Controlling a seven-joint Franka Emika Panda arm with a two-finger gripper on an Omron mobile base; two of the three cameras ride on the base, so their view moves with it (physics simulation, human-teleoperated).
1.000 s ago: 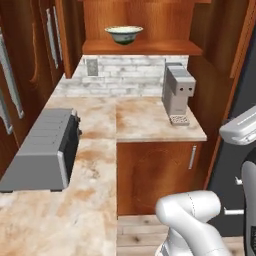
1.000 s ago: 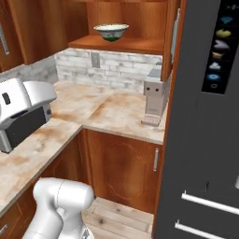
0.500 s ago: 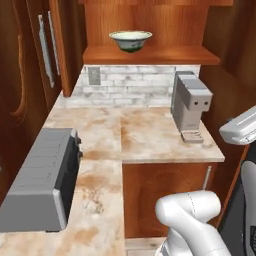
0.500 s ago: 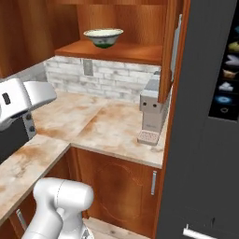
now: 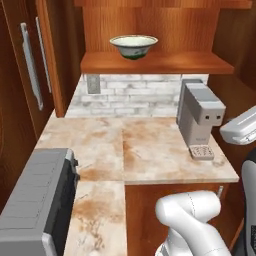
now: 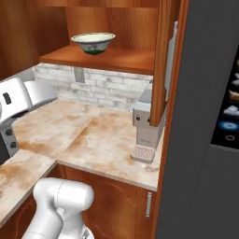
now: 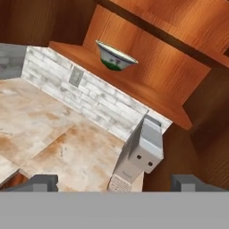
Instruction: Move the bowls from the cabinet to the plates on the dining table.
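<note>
**Open gripper faces the cabinet shelf, cream bowl well ahead of it**

The gripper [image 7: 114,182] has its two dark fingertips [image 7: 41,182] spread wide apart at the bottom of the hand view, with nothing between them. Far beyond and above the fingers, the cream bowl [image 7: 115,57] with a dark green band sits upright on the wooden shelf [image 7: 147,96] of the open cabinet [image 5: 165,25], well apart from the gripper and untouched. In the left base view the same bowl [image 5: 133,46] stands on the left half of the shelf; in the right base view the bowl [image 6: 93,43] also stands there, near the shelf's front edge.

Below the shelf and nearer the fingers runs a white brick backsplash [image 7: 85,98] with a grey wall outlet [image 7: 75,77]. Just ahead of the fingers, slightly toward the right fingertip, a grey coffee machine [image 7: 143,152] stands on the seamed marble counter [image 7: 53,134], its drip tray close to the gap between the fingertips. A grey toaster oven [image 5: 35,205] sits on the counter's left leg in the left base view. A carved cabinet door [image 5: 25,75] with long silver handles hangs open at the left.
</note>
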